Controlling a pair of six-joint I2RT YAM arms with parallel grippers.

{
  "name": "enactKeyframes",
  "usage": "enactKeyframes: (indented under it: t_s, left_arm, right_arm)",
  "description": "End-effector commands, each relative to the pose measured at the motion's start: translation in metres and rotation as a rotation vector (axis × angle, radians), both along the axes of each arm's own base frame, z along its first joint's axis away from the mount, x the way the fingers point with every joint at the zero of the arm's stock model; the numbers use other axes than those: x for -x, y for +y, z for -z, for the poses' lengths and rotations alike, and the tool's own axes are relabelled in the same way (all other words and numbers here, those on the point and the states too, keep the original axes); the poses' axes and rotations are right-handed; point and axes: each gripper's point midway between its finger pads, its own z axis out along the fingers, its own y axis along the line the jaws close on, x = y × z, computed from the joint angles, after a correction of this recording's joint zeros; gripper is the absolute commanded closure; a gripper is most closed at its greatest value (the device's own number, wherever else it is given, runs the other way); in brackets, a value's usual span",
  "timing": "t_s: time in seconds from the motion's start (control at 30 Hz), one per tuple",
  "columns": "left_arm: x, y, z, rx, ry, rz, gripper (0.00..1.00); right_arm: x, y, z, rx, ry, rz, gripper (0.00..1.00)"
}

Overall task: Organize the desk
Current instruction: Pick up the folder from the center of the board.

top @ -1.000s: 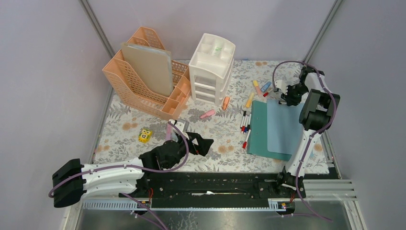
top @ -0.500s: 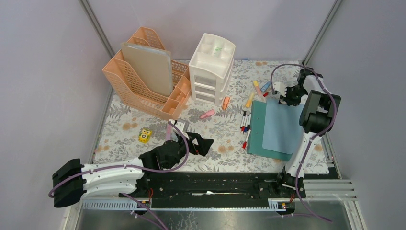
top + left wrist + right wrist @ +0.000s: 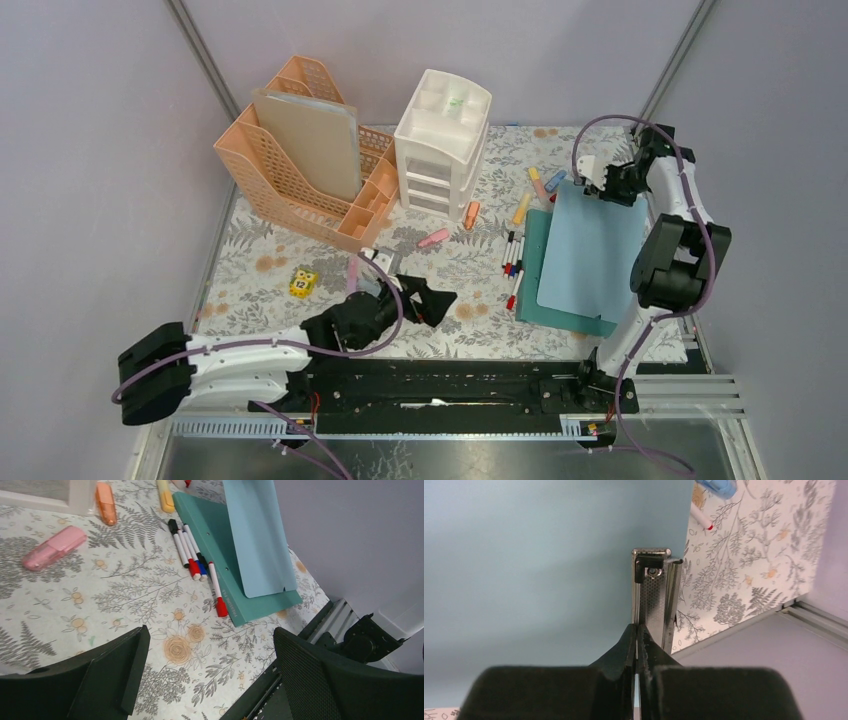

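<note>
**A:** Two sets to check. First, the left fingers (image 3: 100, 680)?

**B:** Spread fully apart, gripping nothing. Hanging low over the counter (image 3: 130, 580), with only fern-and-flower cloth showing in the gap.

**A:** Ahead of them?

**B:** Past the tips, a row of markers (image 3: 192, 555) lying against a teal folder (image 3: 260, 606). Off to the far side of those fingers, a pink highlighter (image 3: 55, 547). Beyond that, an orange highlighter (image 3: 106, 502) near the foot of a white drawer unit (image 3: 440, 140). Well apart from them, toward the back left corner, a peach file rack (image 3: 290, 170). Nearer, back behind the fingers, a small yellow cube (image 3: 303, 282).

**A:** Now the right fingers (image 3: 621, 655)?

**B:** Pressed together, clamped on the metal clip of a pale blue clipboard.

**A:** Lying flat?

**B:** No. Higher at the far edge, lower toward the near side, leaning over the teal folder. Cannot tell whether touching it down there.

**A:** Around those fingers?

**B:** Beyond the clip, a blue highlighter (image 3: 719, 485) and a red-tipped pen (image 3: 700, 516) on the cloth.

**A:** And the counter overall?

**B:** Beneath both sets of fingers, carrying everything named, with a black rail (image 3: 440, 385) along its near edge.
</note>
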Motion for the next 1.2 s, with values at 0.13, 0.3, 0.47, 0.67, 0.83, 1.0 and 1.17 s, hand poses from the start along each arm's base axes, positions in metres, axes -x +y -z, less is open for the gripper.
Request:
enactKeyframes:
  t_s: [0.13, 0.3, 0.47, 0.67, 0.83, 1.0, 1.17]
  left_arm:
    - [-0.007, -0.067, -0.025, 0.126, -0.061, 0.18, 0.01]
    - [-0.024, -0.122, -0.016, 0.088, -0.085, 0.274, 0.01]
    - [-0.047, -0.158, -0.002, 0.125, -0.033, 0.332, 0.01]
    - [-0.074, -0.181, 0.019, 0.184, 0.081, 0.327, 0.01]
    - [-0.081, -0.192, 0.024, 0.185, 0.095, 0.326, 0.14]
    - [-0.075, -0.194, 0.026, 0.197, 0.107, 0.361, 0.44]
    - [-0.067, -0.19, 0.018, 0.217, 0.114, 0.391, 0.97]
  right_arm:
    - [0.017, 0.06, -0.036, -0.056, -0.126, -0.125, 1.0]
    - [0.022, 0.091, -0.048, -0.085, -0.194, -0.166, 1.0]
    - [0.031, 0.115, -0.062, -0.104, -0.233, -0.206, 1.0]
    - [0.048, 0.139, -0.075, -0.138, -0.277, -0.253, 1.0]
    - [0.059, 0.149, -0.078, -0.154, -0.286, -0.272, 1.0]
    - [0.069, 0.163, -0.081, -0.181, -0.291, -0.298, 1.0]
    - [0.079, 0.169, -0.088, -0.216, -0.297, -0.295, 1.0]
